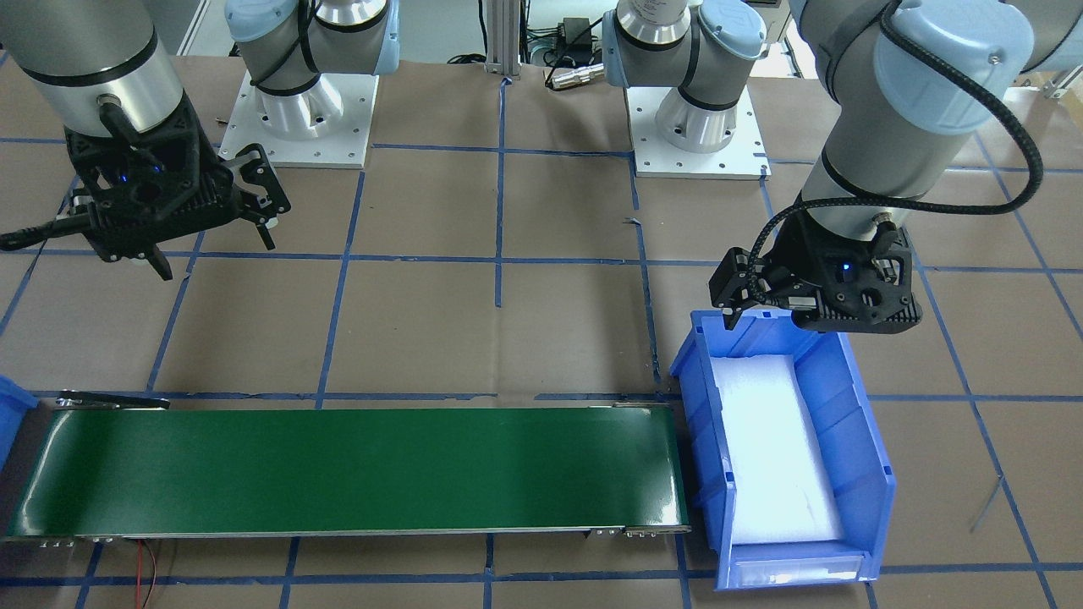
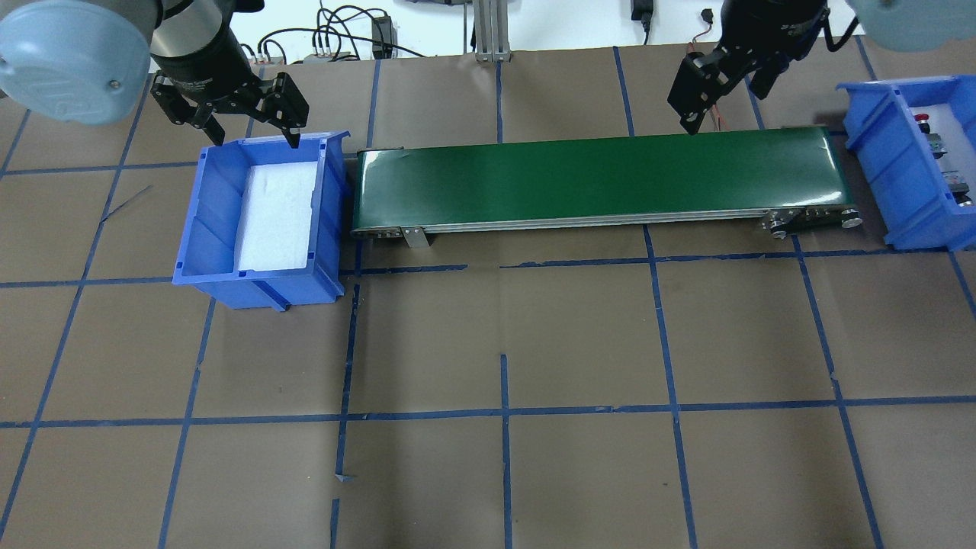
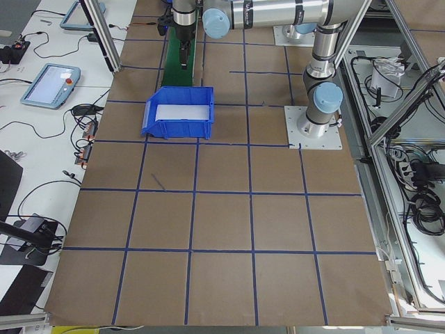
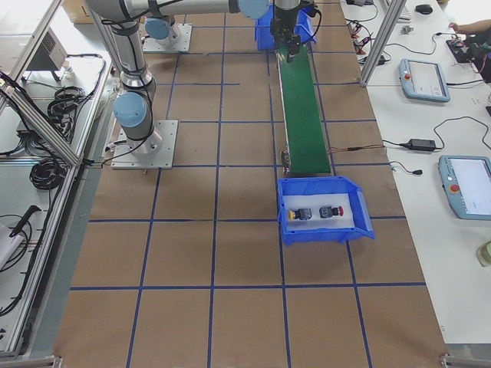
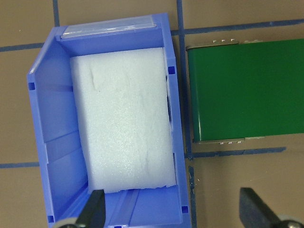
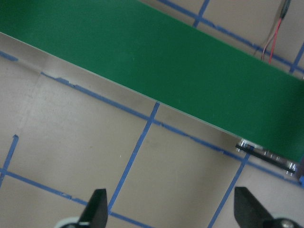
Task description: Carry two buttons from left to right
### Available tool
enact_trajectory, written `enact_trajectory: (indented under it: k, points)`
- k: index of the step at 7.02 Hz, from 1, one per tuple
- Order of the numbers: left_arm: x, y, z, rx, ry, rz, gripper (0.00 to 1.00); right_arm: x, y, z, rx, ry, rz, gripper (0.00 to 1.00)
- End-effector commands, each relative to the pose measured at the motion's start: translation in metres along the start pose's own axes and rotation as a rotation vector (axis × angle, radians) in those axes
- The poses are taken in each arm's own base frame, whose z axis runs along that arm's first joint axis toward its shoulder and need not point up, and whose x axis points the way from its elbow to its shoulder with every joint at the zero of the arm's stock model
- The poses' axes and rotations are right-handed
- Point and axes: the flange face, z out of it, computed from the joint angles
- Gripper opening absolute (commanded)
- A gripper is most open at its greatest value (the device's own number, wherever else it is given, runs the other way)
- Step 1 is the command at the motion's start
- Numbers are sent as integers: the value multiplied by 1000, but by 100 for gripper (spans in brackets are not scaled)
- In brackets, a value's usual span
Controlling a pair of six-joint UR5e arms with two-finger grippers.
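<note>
Since both buttons (image 4: 301, 214) are lying in the right bin (image 4: 325, 238), we are hovering left gripper (image 2: 255, 137) and right gripper (image 6: 172, 208) spread, empty. We are judging them light, rigid; pinch the body.

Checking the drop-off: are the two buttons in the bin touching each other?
Apart. Exterior right view shows white foam between the yellow button and the red button.

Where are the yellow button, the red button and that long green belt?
yellow button (image 4: 301, 214): exterior right view, on its black body.
red button (image 4: 328, 210): exterior right view, on its black body.
green belt (image 1: 355, 465): exterior front-facing view, middle of its surface.
</note>
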Motion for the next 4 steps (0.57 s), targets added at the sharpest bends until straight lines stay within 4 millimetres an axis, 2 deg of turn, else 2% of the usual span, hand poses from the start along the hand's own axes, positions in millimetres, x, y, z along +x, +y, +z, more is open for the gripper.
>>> enact_trajectory:
  k: [1,2,4]
  points:
    - [2,24,-18,-54,3,-6,100,14,24,7,-105,-33,122,100]
    - [1,35,-24,-83,4,-15,100,15,26,12,-126,-39,135,100]
    - [2,37,-22,-88,3,-15,100,15,28,13,-145,-45,189,100]
